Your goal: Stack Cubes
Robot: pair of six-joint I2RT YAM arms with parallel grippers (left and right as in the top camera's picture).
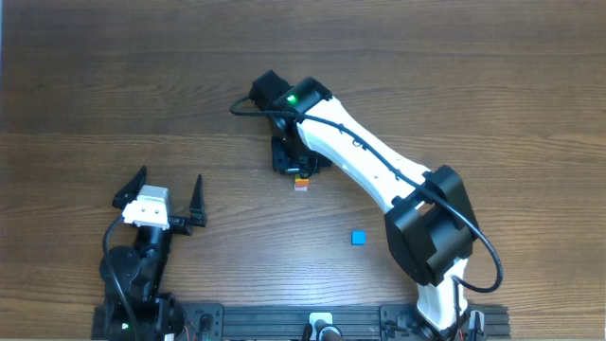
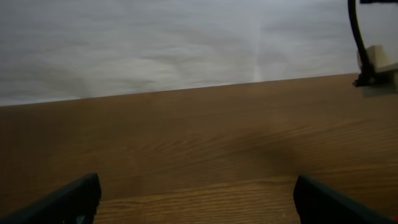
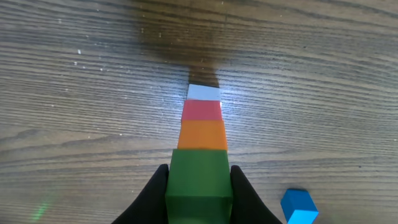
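Green cube [image 3: 199,174] sits closest to the lens, clamped between the two fingers of the right gripper [image 3: 199,182] at the top of a narrow tower. Below it come the orange cube [image 3: 203,135], the red cube [image 3: 202,110] and the white cube [image 3: 204,93] at the base. Whether the green one already rests on the orange face or hangs just above it cannot be told from this angle.

The step in hand looks like seating the green cube. Its edges should line up square with the orange cube before any release. The fingers should open slowly and evenly so neither side drags the cube, and the arm should lift straight up. A tower this slim would likely topple at a sideways nudge.

Underneath is a wooden table [image 1: 454,76] with a dark, streaky grain. A pale plain wall [image 2: 155,43] stands behind it in the left wrist view. The left gripper [image 1: 169,187] is near its own base, well apart from the tower, with fingers spread wide and nothing between them. The blue cube [image 1: 358,237] lies loose on the table near the tower and is probably the next to go on.
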